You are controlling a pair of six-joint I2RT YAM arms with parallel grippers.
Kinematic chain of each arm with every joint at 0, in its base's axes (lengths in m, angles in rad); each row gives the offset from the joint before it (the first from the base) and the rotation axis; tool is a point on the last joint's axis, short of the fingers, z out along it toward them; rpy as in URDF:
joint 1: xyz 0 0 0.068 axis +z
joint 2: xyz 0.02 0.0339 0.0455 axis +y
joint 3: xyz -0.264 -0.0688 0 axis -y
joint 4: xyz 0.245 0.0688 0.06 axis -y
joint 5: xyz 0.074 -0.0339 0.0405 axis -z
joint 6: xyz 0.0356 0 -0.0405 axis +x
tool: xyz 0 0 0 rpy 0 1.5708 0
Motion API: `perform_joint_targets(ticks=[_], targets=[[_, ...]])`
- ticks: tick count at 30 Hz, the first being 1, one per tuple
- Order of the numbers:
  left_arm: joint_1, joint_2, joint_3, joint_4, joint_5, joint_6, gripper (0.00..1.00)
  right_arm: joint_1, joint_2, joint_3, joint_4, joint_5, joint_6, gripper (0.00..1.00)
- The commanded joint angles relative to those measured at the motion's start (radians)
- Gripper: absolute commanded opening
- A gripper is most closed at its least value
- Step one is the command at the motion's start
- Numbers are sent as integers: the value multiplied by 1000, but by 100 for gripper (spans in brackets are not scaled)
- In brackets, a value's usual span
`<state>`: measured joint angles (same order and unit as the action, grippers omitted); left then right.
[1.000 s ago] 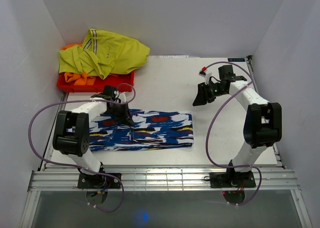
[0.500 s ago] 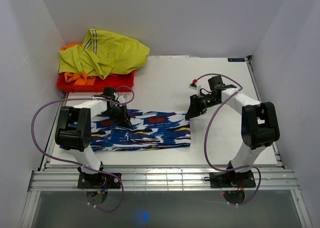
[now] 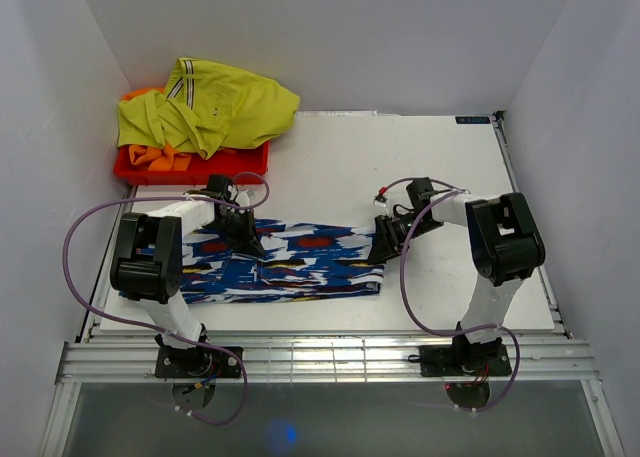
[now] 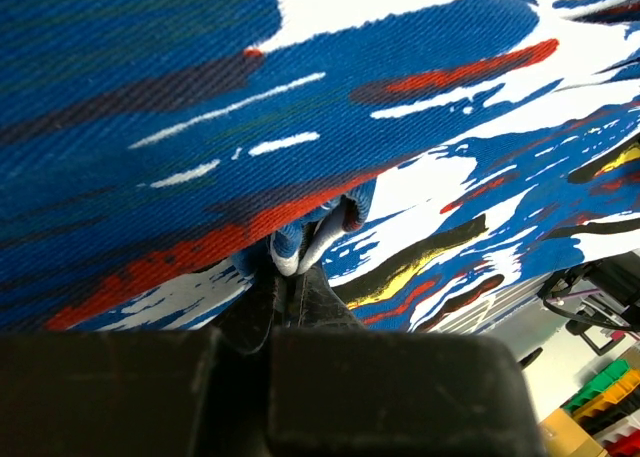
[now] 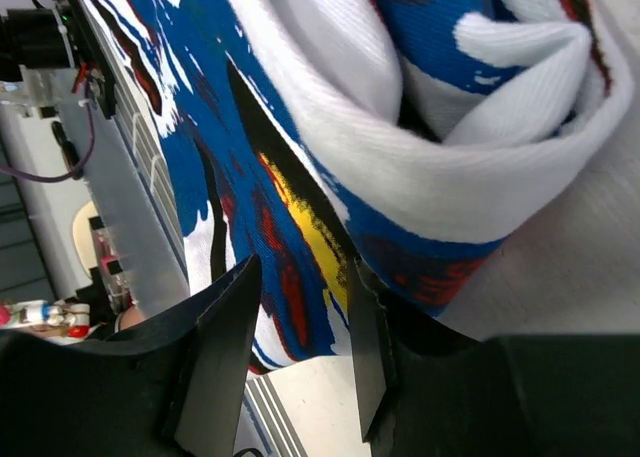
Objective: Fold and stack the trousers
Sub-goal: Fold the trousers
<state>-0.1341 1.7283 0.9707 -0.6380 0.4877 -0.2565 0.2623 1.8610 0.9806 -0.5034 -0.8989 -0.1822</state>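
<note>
The trousers point(image 3: 300, 260) lie folded into a long strip across the near left part of the desk point(image 3: 430, 157). The left claw point(image 3: 248, 240) is closed tight on a small pinch of their cloth, near the middle of the strip. The right claw point(image 3: 386, 240) sits at their right end with its fingers point(image 5: 215, 362) apart and the rolled edge just beyond them. I cannot tell if it touches.

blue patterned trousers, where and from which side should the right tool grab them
The thick folded edge at the right end of the royal blue blotch-patterned fabric trousers, approached from the right. The layers there curl into a raised lip that the right tool can straddle.
</note>
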Motion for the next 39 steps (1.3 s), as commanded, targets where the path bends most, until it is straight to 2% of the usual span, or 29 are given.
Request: perform_joint_targets(ticks=[1, 5, 10, 15, 20, 25, 29, 33, 39], targets=[[-4, 13, -15, 9, -101, 25, 0, 0, -48, 41, -56, 83, -62, 47], [-4, 13, -23, 20, -64, 22, 0, 17, -182, 69, -164, -55, -105, 52], [-4, 7, -23, 24, -57, 23, 0, 101, -255, 6, -161, -161, -68, 51], [-4, -12, -38, 29, -51, 22, 0, 138, -178, -72, -83, -146, -46, 50], [-2, -16, -43, 29, -58, 22, 0, 126, -18, -129, -73, -80, -79, 47], [-4, -18, -44, 28, -66, 23, 0, 110, 24, -131, -92, -21, -72, 46], [-2, -21, -49, 29, -46, 28, 0, 98, -43, 24, -184, -118, -99, 44], [-4, -26, -61, 37, -37, 39, 0, 55, -108, 174, -101, -127, 1, 44], [-4, -29, -60, 41, -26, 33, 0, 14, 10, 319, -77, -87, 30, 43]])
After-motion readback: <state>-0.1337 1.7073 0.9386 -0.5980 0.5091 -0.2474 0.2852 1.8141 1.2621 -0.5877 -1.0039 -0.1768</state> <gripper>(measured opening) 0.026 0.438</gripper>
